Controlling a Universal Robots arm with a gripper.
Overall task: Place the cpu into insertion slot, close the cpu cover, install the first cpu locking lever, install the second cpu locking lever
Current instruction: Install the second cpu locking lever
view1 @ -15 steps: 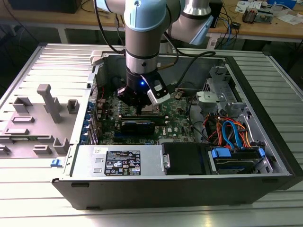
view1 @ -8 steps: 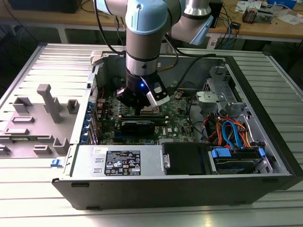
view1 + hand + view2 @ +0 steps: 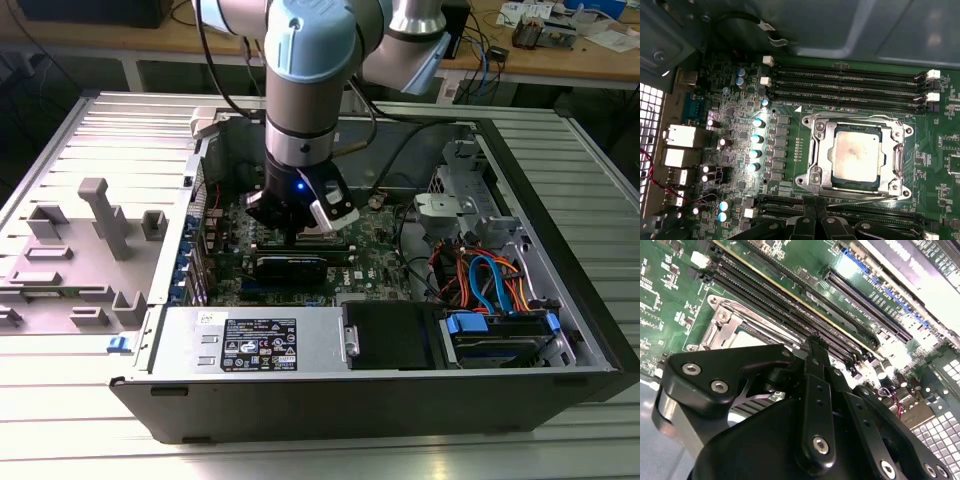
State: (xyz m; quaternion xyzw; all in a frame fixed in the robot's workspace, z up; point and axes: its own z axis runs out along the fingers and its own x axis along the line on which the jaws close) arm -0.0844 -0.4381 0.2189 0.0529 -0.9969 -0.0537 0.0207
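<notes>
Gripper [image 3: 815,220]: black matte linkage fingers [image 3: 816,390] pressed together w/ nothing between them, tips at the edge of the insertion slot [image 3: 812,172], just beside a thin wire lever [image 3: 860,198]. Cpu [image 3: 858,156], flat square w/ dull silvery top, sits in the slot w/ the cpu cover [image 3: 821,131], a thin bright metal frame, lying flat around it. Surround: glossy green motherboard [image 3: 785,107], long black memory slots [image 3: 845,82] alongside, inside a grey metal pc case [image 3: 520,330].

the claw [image 3: 815,220] hangs just off one edge of the insertion slot [image 3: 815,170], with the cpu [image 3: 858,152] sitting in it under the cpu cover [image 3: 860,121]. memory slots [image 3: 845,82] run along the socket's far side from the claw, and another pair sits right by the fingertips.
</notes>
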